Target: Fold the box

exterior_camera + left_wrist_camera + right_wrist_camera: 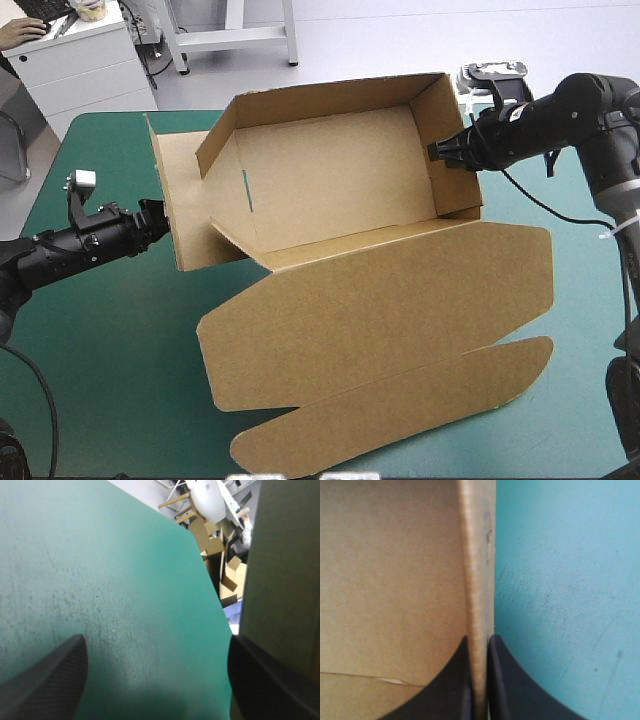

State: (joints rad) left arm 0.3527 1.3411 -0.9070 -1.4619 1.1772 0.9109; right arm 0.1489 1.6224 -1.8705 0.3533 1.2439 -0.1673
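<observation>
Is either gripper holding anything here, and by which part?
The right gripper is shut on the box, pinching the rim of its raised right wall. The left gripper is open, holding nothing.

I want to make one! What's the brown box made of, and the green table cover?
The box looks like cardboard: matte brown, with raw cut edges and fold creases. The teal-green cover looks like a dull, scuffed mat, maybe rubber; hard to tell.

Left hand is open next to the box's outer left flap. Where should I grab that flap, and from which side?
I'd grip the outer left flap on its free edge nearest the left hand, coming in from the left side of the table. It stands raised, its thin edge toward that open hand; the right hand pins the opposite wall.
</observation>
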